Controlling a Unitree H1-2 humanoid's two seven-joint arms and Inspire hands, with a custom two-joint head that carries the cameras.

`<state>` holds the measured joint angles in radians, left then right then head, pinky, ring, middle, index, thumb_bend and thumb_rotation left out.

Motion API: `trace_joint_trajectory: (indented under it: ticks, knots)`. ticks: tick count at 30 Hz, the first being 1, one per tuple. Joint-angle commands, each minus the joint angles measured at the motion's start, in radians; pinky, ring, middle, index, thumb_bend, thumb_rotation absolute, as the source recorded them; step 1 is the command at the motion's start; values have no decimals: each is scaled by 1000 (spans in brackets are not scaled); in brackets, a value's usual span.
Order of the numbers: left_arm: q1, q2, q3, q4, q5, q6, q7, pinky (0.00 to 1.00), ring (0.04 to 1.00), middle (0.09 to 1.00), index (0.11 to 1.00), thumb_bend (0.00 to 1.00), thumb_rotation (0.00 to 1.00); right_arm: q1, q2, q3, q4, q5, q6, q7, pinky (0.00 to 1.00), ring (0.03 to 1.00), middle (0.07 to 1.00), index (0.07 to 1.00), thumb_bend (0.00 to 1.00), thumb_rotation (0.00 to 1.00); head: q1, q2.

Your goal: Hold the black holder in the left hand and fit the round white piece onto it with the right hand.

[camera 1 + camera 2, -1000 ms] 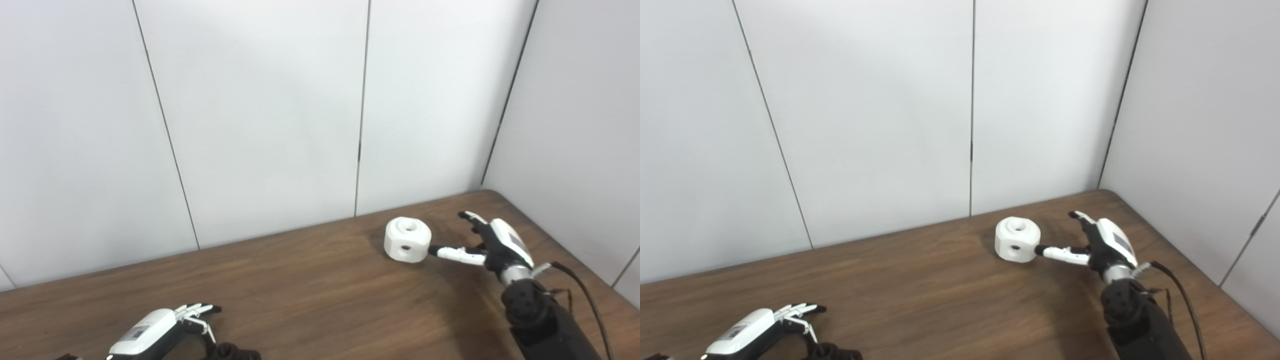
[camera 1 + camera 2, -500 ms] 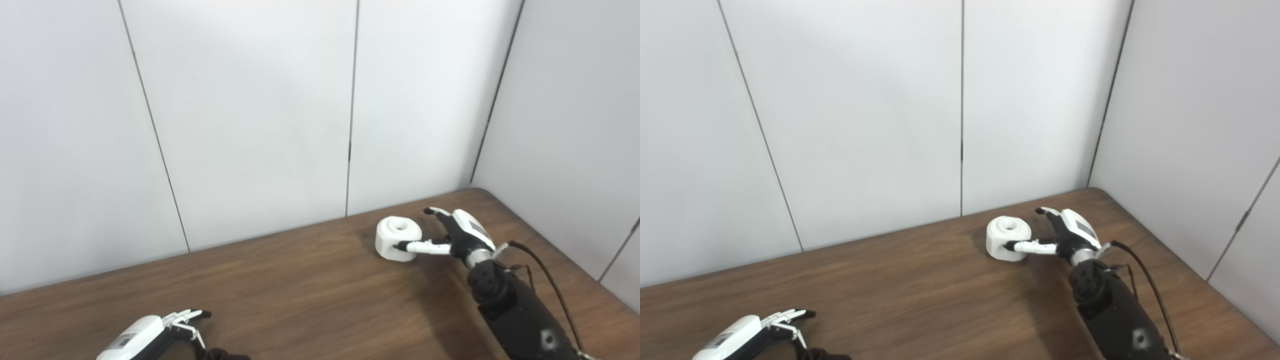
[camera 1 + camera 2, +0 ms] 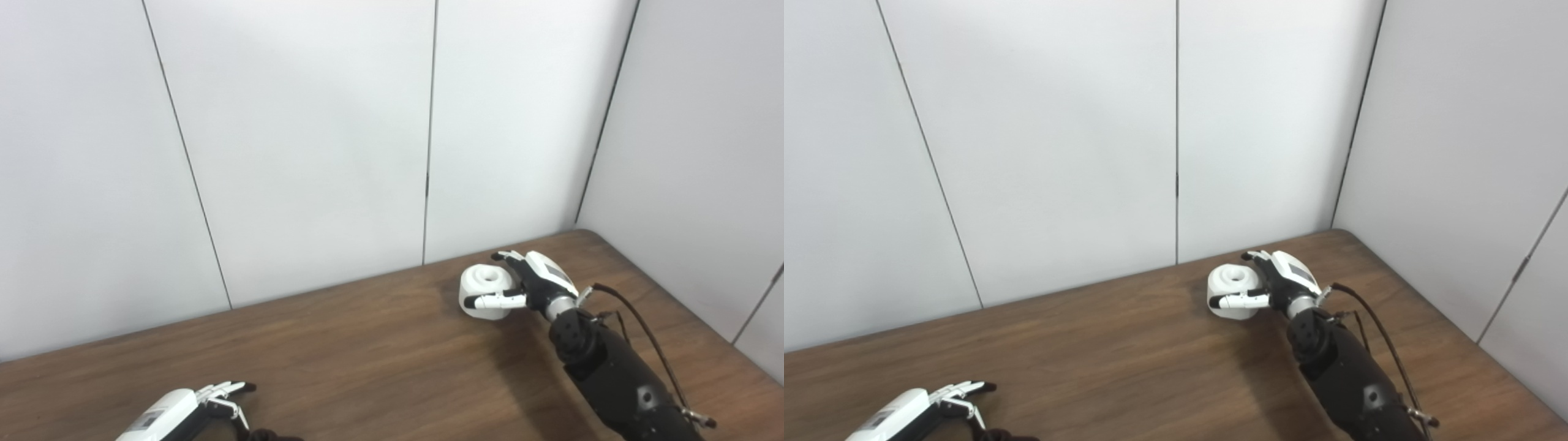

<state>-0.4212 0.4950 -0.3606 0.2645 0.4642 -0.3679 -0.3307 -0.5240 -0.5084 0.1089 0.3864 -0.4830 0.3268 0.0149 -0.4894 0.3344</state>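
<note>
The round white piece (image 3: 481, 288) sits on the wooden table (image 3: 380, 355) near its far right corner, with a hole in its top. My right hand (image 3: 533, 285) wraps it from the right: the thumb (image 3: 493, 301) lies across its front and the fingers (image 3: 507, 257) curl over its back rim. At the bottom left my left hand (image 3: 177, 413) hovers low with its fingers spread, holding nothing. Just right of it, the black holder (image 3: 269, 436) is a dark shape cut off by the picture's bottom edge.
White wall panels (image 3: 306, 153) close off the table's far side and right side, meeting at the corner behind the white piece. A black cable (image 3: 637, 324) loops off my right forearm. Bare wood lies between the two hands.
My right hand has slid left along the white piece and closed around it, thumb now across the front. The camera has shifted a little. My left hand has hardly moved.
</note>
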Motion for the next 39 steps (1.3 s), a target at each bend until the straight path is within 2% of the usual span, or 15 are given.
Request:
trace_joint_trajectory:
  ticks: [1, 6, 9, 18, 27, 30, 34, 35, 36, 39]
  knots:
    - [11, 40, 1, -8, 11, -3, -28, 969, 950, 923, 478, 515, 42, -37, 7, 18, 5, 12, -33, 25, 771, 964, 964, 894, 1000, 599, -1, -1]
    - [12, 41, 2, -13, 10, -1, -29, 958, 948, 920, 478, 514, 42, -38, 13, 30, 15, 4, -44, 9, 770, 953, 957, 874, 1000, 594, -1, -2]
    - [14, 42, 3, -17, 9, 1, -29, 957, 947, 918, 478, 515, 42, -38, 16, 33, 19, 3, -35, 7, 815, 963, 961, 862, 1000, 587, -1, -3]
    - [15, 40, 6, -22, 8, 2, -29, 972, 945, 916, 478, 515, 42, -27, 9, 19, 42, 18, -43, 2, 879, 984, 964, 867, 1000, 537, -1, -9]
    - [18, 40, 7, -20, 7, -5, -25, 954, 940, 913, 478, 515, 42, -15, -2, 6, 62, 21, -43, -10, 894, 986, 963, 872, 998, 500, -3, -11]
    - [18, 39, 8, -17, 7, -10, -22, 946, 939, 913, 478, 515, 42, -14, 3, 7, 79, 9, -50, -38, 870, 966, 936, 797, 914, 461, 1, -12]
    - [17, 39, 7, -15, 11, -5, -25, 941, 938, 911, 478, 515, 43, -8, 16, 9, 96, -5, -74, -94, 846, 942, 913, 657, 710, 330, 2, -17]
    - [17, 40, 7, -18, 11, -1, -28, 949, 941, 913, 478, 515, 42, -6, 19, 8, 99, -6, -81, -107, 844, 940, 912, 577, 611, 246, 2, -17]
    - [16, 40, 7, -18, 11, 0, -29, 953, 942, 914, 478, 515, 42, -5, 22, 9, 103, -6, -91, -121, 841, 937, 910, 536, 559, 201, 1, -19]
    - [16, 42, 6, -18, 11, 1, -31, 956, 944, 915, 479, 514, 42, -5, 29, 9, 113, -8, -102, -149, 815, 925, 899, 493, 508, 157, 0, -21]
